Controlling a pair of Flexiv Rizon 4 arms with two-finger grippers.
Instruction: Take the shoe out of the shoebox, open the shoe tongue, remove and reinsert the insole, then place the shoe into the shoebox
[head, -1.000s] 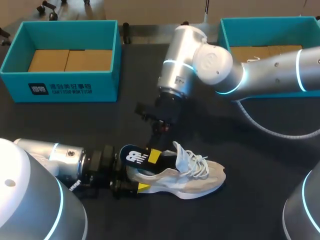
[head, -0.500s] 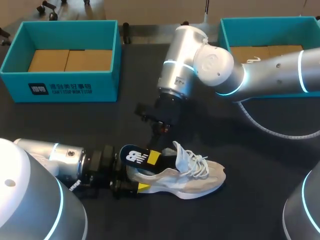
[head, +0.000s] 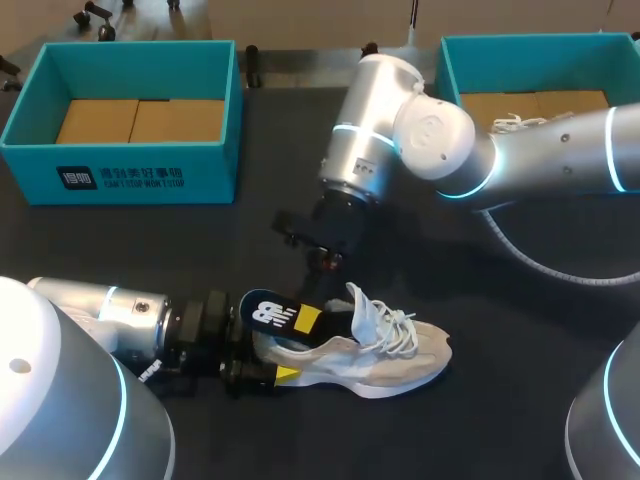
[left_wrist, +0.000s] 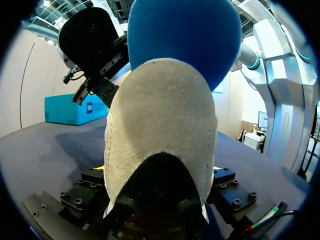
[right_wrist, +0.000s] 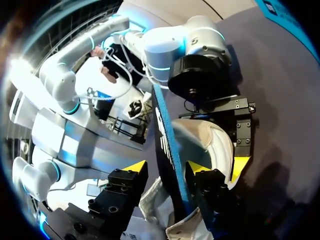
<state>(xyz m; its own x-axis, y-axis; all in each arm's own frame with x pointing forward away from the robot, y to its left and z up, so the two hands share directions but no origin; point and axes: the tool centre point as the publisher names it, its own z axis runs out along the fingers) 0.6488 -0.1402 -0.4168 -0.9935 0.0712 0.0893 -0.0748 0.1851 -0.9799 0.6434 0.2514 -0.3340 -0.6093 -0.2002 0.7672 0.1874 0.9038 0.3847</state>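
**Head view.** Sneaker (head: 375, 350): pale, laced, standing upright on the dark table (head: 150, 260).
- Insole (head: 272, 312): dark blue, standing up out of the sneaker's heel opening.
- Left gripper (head: 285, 352): at the sneaker's heel, fingers clamped on the heel from two sides.
- Right gripper (head: 312, 305): off to the far side of the heel, reaching in at a slant to the insole.
- Teal shoebox (head: 150, 178): well apart from the sneaker, past its heel end.
- Second teal shoebox (head: 500, 42): well apart, past its toe end.

**Left wrist view.** Sneaker heel (left_wrist: 160, 130) fills the space between the left gripper's (left_wrist: 159, 172) fingers, which press on both flanks.
- Insole (left_wrist: 185, 40) rises above the heel.
- Right gripper (left_wrist: 95, 82) sits just beside the insole.

**Right wrist view.** Right gripper (right_wrist: 166, 167): fingers spread.
- Insole (right_wrist: 167, 135) stands edge-on between them, against one finger, with a gap to the other.
- Sneaker (right_wrist: 210, 145) lies just beyond the insole.
- One of the left arm's fingers (right_wrist: 241, 167) rests on the sneaker's heel.
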